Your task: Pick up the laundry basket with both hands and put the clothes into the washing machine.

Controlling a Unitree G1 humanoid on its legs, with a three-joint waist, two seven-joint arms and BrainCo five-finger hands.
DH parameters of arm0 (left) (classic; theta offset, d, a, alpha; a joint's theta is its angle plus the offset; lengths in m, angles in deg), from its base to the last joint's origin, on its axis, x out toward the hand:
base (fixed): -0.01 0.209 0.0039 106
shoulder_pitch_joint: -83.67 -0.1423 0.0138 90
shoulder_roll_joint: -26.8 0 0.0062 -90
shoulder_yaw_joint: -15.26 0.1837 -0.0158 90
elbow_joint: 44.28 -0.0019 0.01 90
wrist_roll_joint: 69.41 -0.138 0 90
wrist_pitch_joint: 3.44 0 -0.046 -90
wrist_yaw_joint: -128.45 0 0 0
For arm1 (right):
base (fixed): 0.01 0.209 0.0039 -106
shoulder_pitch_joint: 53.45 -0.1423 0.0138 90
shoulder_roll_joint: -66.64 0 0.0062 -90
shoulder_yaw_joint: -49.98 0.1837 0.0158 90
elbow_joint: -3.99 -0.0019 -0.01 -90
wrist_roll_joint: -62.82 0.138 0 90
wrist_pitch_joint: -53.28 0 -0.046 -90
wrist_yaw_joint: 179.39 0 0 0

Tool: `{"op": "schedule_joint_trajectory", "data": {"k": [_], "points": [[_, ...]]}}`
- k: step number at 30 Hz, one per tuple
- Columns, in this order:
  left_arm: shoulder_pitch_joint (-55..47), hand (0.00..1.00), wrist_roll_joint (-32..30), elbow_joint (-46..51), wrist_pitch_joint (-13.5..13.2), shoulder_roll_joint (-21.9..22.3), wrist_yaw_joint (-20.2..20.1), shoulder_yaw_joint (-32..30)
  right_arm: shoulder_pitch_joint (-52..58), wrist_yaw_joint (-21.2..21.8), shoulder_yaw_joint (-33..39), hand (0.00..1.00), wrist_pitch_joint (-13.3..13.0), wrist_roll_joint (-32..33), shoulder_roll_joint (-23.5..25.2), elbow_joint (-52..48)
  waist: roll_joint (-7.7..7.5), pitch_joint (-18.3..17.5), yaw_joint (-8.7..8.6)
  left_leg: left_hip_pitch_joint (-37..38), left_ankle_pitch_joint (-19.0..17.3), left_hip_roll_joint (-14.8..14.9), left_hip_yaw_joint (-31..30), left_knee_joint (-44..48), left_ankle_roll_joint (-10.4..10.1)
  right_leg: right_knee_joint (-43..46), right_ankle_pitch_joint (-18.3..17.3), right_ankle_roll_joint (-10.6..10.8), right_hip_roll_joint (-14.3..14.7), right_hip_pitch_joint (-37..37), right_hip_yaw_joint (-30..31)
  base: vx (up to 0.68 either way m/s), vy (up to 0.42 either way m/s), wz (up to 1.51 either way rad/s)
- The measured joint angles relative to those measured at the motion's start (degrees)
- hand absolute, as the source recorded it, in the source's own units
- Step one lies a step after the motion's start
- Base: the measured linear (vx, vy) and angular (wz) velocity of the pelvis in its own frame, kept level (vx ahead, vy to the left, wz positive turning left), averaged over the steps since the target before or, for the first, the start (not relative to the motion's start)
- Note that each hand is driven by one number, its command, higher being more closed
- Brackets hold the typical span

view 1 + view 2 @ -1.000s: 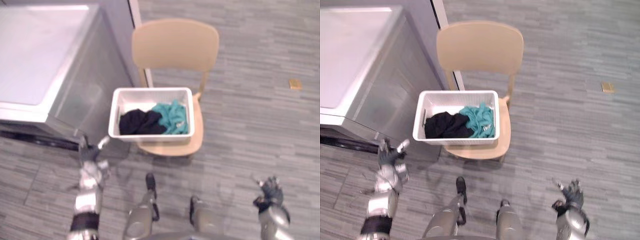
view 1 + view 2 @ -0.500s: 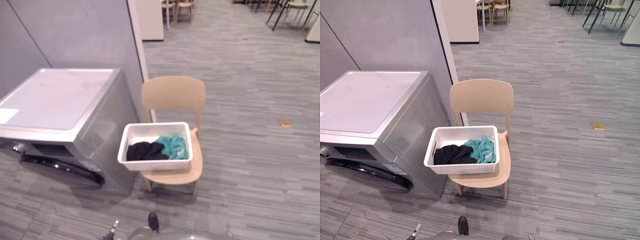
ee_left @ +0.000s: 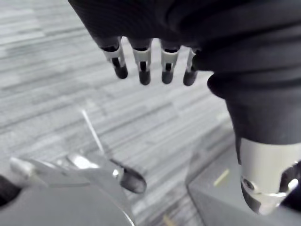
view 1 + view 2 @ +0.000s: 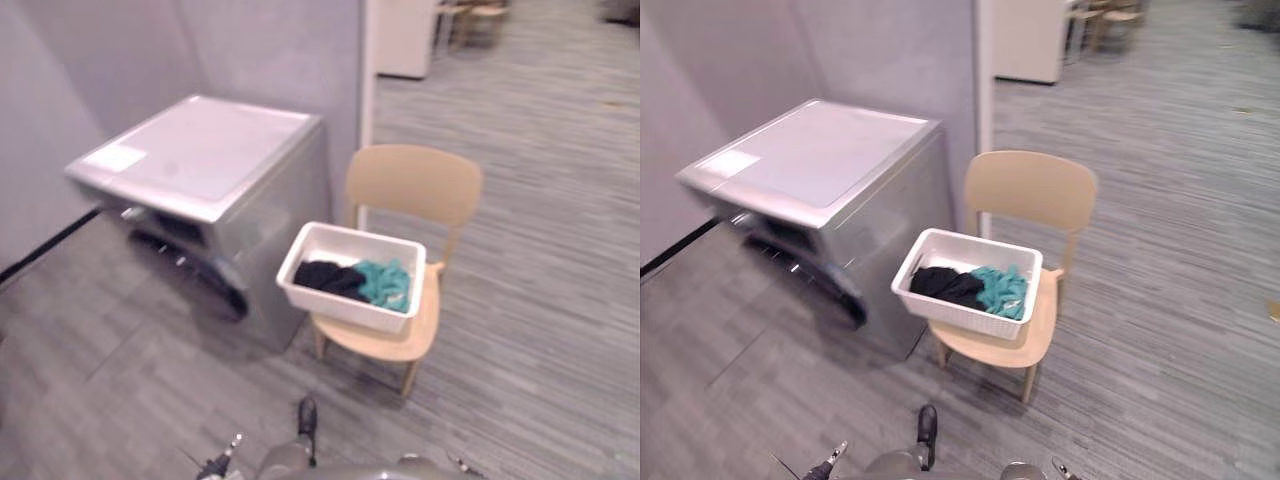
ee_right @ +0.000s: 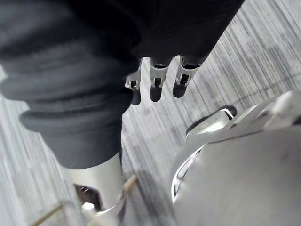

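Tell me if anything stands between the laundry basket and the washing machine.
Nothing visible does. The laundry basket sits on the chair, close beside the washing machine. The machine's door is on its front face, round the corner from the basket.

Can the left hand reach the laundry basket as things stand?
Probably not. The left hand hangs low, far from the laundry basket on the chair ahead; nothing stands between them.
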Motion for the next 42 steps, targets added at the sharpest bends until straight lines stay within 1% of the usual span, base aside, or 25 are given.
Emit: {"op": "schedule_joint_trajectory", "data": {"k": [1, 2, 3, 4, 5, 6, 7, 8, 10, 13, 17, 21, 25, 26, 27, 28, 29, 31, 35, 36, 37, 38, 39, 40, 42], "points": [[0.00, 0.00, 0.04, -0.41, 0.26, 0.22, 0.20, -0.03, -0.64, -0.01, -0.03, 0.00, -0.20, 0.04, -0.21, -0.75, -0.40, 0.32, 0.05, -0.70, -2.45, 1.05, 3.34, 12.08, 2.82, -1.41, 1.23, -0.12, -1.63, 0.33, -2.58, -0.20, -0.160, 0.97], [-0.08, 0.00, 0.07, -0.66, 0.23, 0.41, 0.26, -0.04, -0.91, -0.02, -0.07, 0.00, -0.26, 0.09, -0.53, -0.78, 0.04, 0.31, 0.07, -0.02, -3.73, 2.18, 3.70, 16.19, 3.03, -2.52, 2.04, -0.16, -1.73, 0.76, -3.92, -0.20, -0.133, 1.07], [-0.19, 0.00, 0.07, -1.59, 0.15, 0.47, 0.24, -0.02, -1.59, 0.00, -0.06, 0.00, -0.23, 0.30, -0.78, -0.60, 0.75, 0.40, -0.08, 2.75, -5.93, 5.18, 3.81, 20.84, 1.27, -4.38, 3.26, -0.19, -1.32, 1.55, -6.08, -0.18, -0.043, 1.07], [-0.25, 0.00, 0.07, -2.13, 0.17, 0.00, 0.20, -0.03, -1.99, 0.00, -0.04, 0.00, -0.24, 0.50, -0.64, -0.38, 1.30, 0.37, -0.86, 5.82, -7.07, 8.11, 3.98, 21.79, 0.54, -5.49, 4.00, 0.02, -0.72, 2.24, -8.45, -0.17, 0.004, 1.07], [-0.23, 0.00, 0.07, -2.84, 0.16, -0.19, 0.12, -0.01, -2.29, 0.01, -0.03, 0.00, -0.24, 0.52, -0.64, 0.05, 1.50, 0.36, -1.03, 7.69, -7.00, 9.38, 4.02, 21.09, 0.41, -5.77, 4.22, 0.19, -0.54, 2.06, -9.35, -0.14, 0.061, 1.10], [-0.16, 0.00, 0.03, -4.20, 0.34, -0.31, 0.06, 0.07, -2.76, 0.01, 0.06, 0.00, -0.20, 0.52, -0.89, 0.73, 2.19, 0.30, -1.43, 11.86, -6.34, 11.09, 4.30, 15.59, -0.70, -6.36, 4.86, 0.74, -0.33, 1.61, -11.30, -0.13, 0.124, 1.15], [0.25, 0.00, -0.14, -5.16, 0.69, 0.61, -0.09, 0.62, -2.71, 0.02, 0.45, 0.00, -0.16, 0.57, -1.63, 0.94, 4.42, -0.06, -1.74, 16.86, -3.15, 12.21, 4.81, 4.13, -5.19, -7.20, 5.92, 1.48, 0.62, 0.95, -13.15, -0.12, 0.149, 1.07], [0.28, 0.00, -0.20, -5.75, 0.91, 1.07, -0.11, 0.63, -2.74, 0.03, 0.71, 0.00, -0.14, 0.58, -2.06, 1.24, 5.61, -0.14, -1.74, 18.35, -2.21, 12.20, 4.51, 0.21, -6.23, -7.19, 6.22, 1.72, 1.13, 0.51, -13.42, -0.10, 0.158, 0.71], [0.40, 0.00, -1.18, -6.93, 1.46, 1.26, -0.16, 0.93, -3.78, 0.06, 1.60, 0.00, 0.08, 0.62, -2.69, 2.53, 7.34, -0.58, -1.74, 19.03, -3.29, 11.85, 4.27, -4.93, -7.78, -7.32, 7.51, 2.83, 1.45, -0.79, -13.66, -0.14, 0.202, 0.34], [0.39, 0.00, -2.43, -7.46, 1.50, 0.77, -0.15, 2.42, -5.23, 0.14, 0.58, 0.00, 0.02, 0.53, -2.87, 3.81, 7.57, -0.50, -1.82, 18.27, -6.88, 11.38, 3.07, -5.16, -7.06, -9.21, 10.65, 3.64, 1.90, -1.00, -13.96, -0.14, 0.177, 0.09], [0.45, 0.00, -3.01, -7.44, 1.26, -0.62, -0.24, 6.08, -5.93, 0.32, -4.10, 0.00, 0.02, 0.06, -3.45, 3.95, 6.89, -0.44, -1.10, 17.47, -8.21, 8.55, 3.08, -4.96, -6.10, -11.47, 14.93, 4.40, 0.12, -1.59, -11.73, -0.16, 0.163, -0.04], [0.56, 0.00, -3.01, -7.44, 1.15, -1.38, -1.20, 7.79, -6.94, 0.34, -6.93, 0.00, 0.18, -0.19, -4.01, 4.11, 6.37, -0.08, -1.02, 12.95, -8.43, 6.70, 2.15, -2.63, -4.51, -14.45, 18.03, 5.33, -1.21, -3.39, -11.81, -0.16, 0.100, 0.04], [0.87, 0.00, -3.05, -7.45, 1.16, -2.32, -1.28, 8.91, -7.19, 0.43, -7.43, 0.00, 0.39, -0.78, -4.04, 4.41, 5.53, 0.30, -1.09, 8.97, -8.80, 5.26, -0.77, -1.03, -3.15, -14.96, 17.53, 6.43, -2.45, -4.25, -12.60, -0.11, 0.073, 0.40], [1.07, 0.00, -3.05, -7.45, 1.17, -2.47, -1.29, 9.26, -7.12, 0.45, -7.33, 0.00, 0.45, -1.15, -4.08, 4.46, 5.96, 0.27, -1.26, 8.39, -8.96, 5.09, -1.97, -0.94, -2.93, -14.59, 16.64, 7.16, -1.85, -4.45, -10.66, -0.08, 0.003, 0.88], [1.68, 0.00, -3.17, -7.45, 1.18, -2.76, -1.31, 9.63, -6.72, 0.87, -7.11, 0.00, 0.87, -1.34, -4.13, 4.58, 5.00, 0.95, -1.36, 7.29, -8.94, 4.79, -4.89, -0.76, -2.87, -14.43, 14.51, 7.51, 1.32, -5.38, -1.75, -0.02, -0.018, 1.18], [2.22, 0.00, -3.52, -7.38, 1.18, -3.11, -1.36, 9.61, -6.26, 1.46, -6.56, 0.00, 1.37, -1.30, -3.98, 4.64, 5.03, 1.12, -1.89, 7.14, -8.89, 3.71, -6.68, -0.79, -2.83, -14.50, 13.51, 7.03, 4.49, -4.89, 6.64, -0.01, -0.018, 1.15], [2.24, 0.00, -3.86, -7.31, 1.18, -3.15, -1.37, 9.58, -6.25, 1.55, -6.29, 0.00, 1.53, -1.26, -3.97, 4.63, 4.08, 1.33, -1.47, 7.41, -8.32, 3.37, -7.18, -1.45, -2.19, -14.15, 12.80, 7.26, 5.60, -4.98, 9.97, 0.05, 0.013, 0.72], [1.79, 0.00, -5.53, -7.36, 1.50, -3.47, -1.36, 9.59, -6.72, 1.74, -6.14, 0.00, 1.01, 0.45, -3.52, 4.36, 3.49, 1.39, -1.06, 8.35, -6.85, 2.81, -8.18, -2.93, -2.34, -14.37, 11.73, 6.93, 7.10, -4.52, 14.00, 0.13, 0.004, 0.21], [3.01, 0.00, -8.69, -7.34, 1.47, -5.00, -2.02, 9.63, -6.81, 2.12, -3.39, 0.00, 0.01, 2.85, -1.42, 4.36, 1.24, 2.00, -1.27, 9.33, -5.64, 2.43, -9.61, -4.42, -2.28, -14.99, 12.88, 6.08, 7.16, -2.85, 13.61, 0.14, 0.013, 0.23], [4.36, 0.00, -9.33, -7.30, 1.48, -4.88, -2.50, 9.50, -7.04, 2.47, -2.26, 0.00, -0.05, 3.20, -1.18, 4.27, 1.20, 2.40, -1.67, 9.65, -5.51, 2.80, -10.19, -4.54, -2.09, -8.76, 12.78, 6.08, 7.40, -5.59, 13.53, 0.11, 0.002, 0.27], [5.49, 0.00, -9.64, -7.28, 1.51, -4.49, -2.51, 9.46, -7.01, 2.53, -2.22, 0.00, -0.15, 3.52, -1.11, 4.01, 1.58, 2.60, -2.36, 10.17, -5.50, 3.46, -11.13, -5.12, -2.08, -5.39, 10.14, 7.26, 8.47, -8.22, 14.25, 0.10, -0.067, 0.49], [6.36, 0.00, -9.67, -7.30, 1.43, -4.86, -2.55, 9.44, -6.56, 2.51, -2.24, 0.00, -0.15, 3.56, -0.57, 3.94, 1.45, 2.83, -3.30, 10.87, -5.25, 3.94, -12.82, -6.00, -2.18, -8.70, 9.33, 6.10, 11.67, -8.00, 16.86, 0.06, -0.104, 0.67], [7.34, 0.00, -9.67, -7.28, 1.37, -5.01, -2.60, 9.43, -6.03, 2.49, -2.07, 0.00, -0.17, 4.03, -0.22, 3.87, -0.33, 2.55, -4.08, 11.70, -5.30, 2.43, -13.97, -6.37, -2.20, -11.60, 12.02, 1.71, 12.38, -7.09, 18.41, 0.07, -0.127, 0.84], [8.21, 0.00, -9.69, -7.36, 1.34, -4.49, -2.66, 9.20, -5.95, 2.48, -1.34, 0.00, -0.23, 4.36, -0.70, 3.83, -0.20, 2.85, -4.62, 12.65, -5.46, 1.89, -14.90, -6.71, -2.05, -10.72, 11.61, -0.19, 12.10, -6.01, 17.80, 0.09, -0.051, 0.60], [8.28, 0.00, -9.87, -4.61, 0.94, -0.94, -3.57, 7.48, -4.80, 1.54, 0.36, 0.00, -0.95, 5.29, -0.44, 0.60, 1.55, 1.88, -3.83, 15.25, -5.60, 2.05, -13.82, -8.45, -2.29, -9.50, 9.76, 0.22, 12.08, -5.13, 17.62, 0.12, -0.016, 0.06]]}}
